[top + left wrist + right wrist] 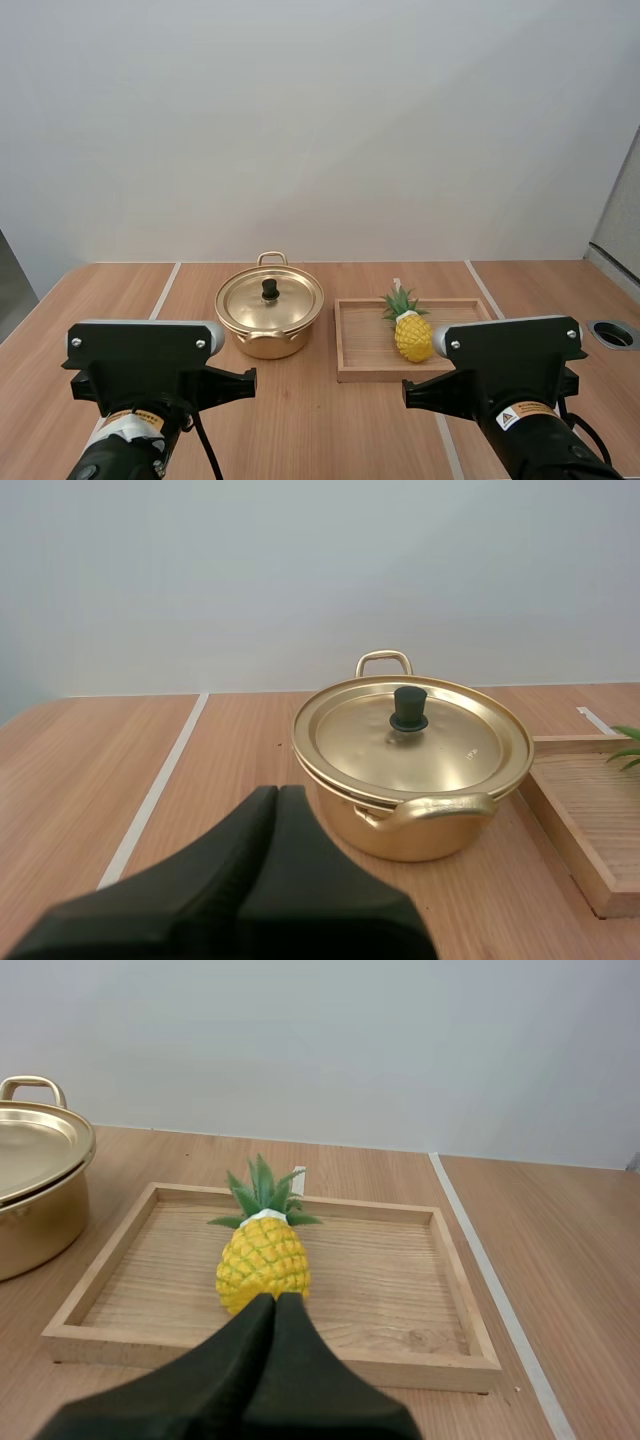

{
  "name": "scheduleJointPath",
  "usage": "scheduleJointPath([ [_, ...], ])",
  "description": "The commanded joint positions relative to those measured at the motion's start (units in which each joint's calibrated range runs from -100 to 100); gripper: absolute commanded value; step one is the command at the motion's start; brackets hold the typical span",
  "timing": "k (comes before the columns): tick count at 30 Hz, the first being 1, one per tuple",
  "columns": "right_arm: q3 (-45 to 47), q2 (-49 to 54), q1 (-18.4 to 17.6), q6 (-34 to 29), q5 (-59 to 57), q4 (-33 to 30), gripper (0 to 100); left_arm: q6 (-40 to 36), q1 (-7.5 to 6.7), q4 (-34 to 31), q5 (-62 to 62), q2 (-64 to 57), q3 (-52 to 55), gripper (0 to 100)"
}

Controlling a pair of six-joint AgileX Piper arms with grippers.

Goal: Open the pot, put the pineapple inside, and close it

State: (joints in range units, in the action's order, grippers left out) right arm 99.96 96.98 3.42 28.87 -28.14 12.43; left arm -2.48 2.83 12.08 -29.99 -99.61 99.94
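Left wrist view: the golden pot (405, 815) sat on the desk (120, 750), lid (440, 750) on. Its black knob (409, 708) looked the best hold, the lid likely light, slick metal. Beside the pot, the pineapple (263, 1260) lay in the wooden tray (450, 1363), probably stiff, light, grippable across its body. The left gripper (278, 792) and right gripper (275, 1300) had fingers closed together, empty.

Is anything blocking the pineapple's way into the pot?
Yes. The gold metal lid with a black knob sits on the round gold pot, covering its opening. The low wall of the shallow wooden tray also stands between the yellow pineapple and the pot.
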Motion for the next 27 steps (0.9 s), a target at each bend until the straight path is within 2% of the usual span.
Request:
scheduleJointPath([
  [1,0.04,0.32,0.11,0.20,-1.74,6.05,0,-0.15,-0.16,3.53,-1.14,-0.39,0.06,0],
  [27,0.04,0.32,0.11,0.20,-1.71,5.71,0,-1.62,-0.16,3.65,-2.07,-0.39,0.06,0],
])
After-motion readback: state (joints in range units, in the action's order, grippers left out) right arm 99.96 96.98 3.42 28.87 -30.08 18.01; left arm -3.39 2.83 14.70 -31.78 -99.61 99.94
